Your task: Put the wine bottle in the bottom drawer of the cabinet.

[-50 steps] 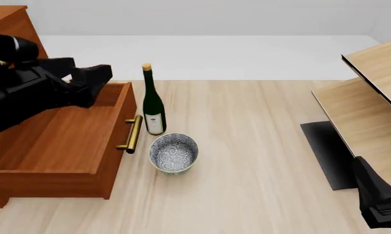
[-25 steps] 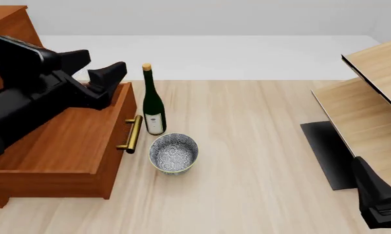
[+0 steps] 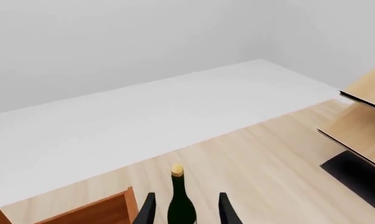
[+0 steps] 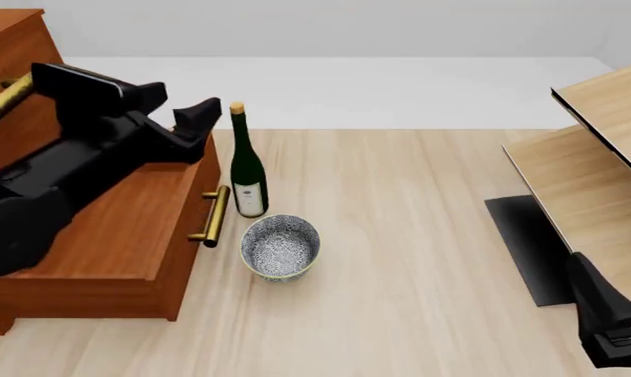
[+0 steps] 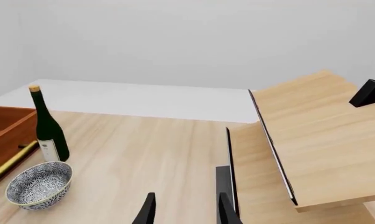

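Wine bottle (image 4: 247, 169): upright on the tabletop (image 4: 420, 236), just beside the bottom drawer (image 4: 116, 228) handle, patterned bowl (image 4: 280, 247) near its base.
Long axis: vertical, cork up.
Left claw (image 4: 179, 118): fingers apart, empty, just beside the bottle's neck; my wrist view shows the neck between the 2 fingers.
Right claw (image 5: 184, 210): apart, empty, well away from the bottle.
Nearer arm: left, I judge.
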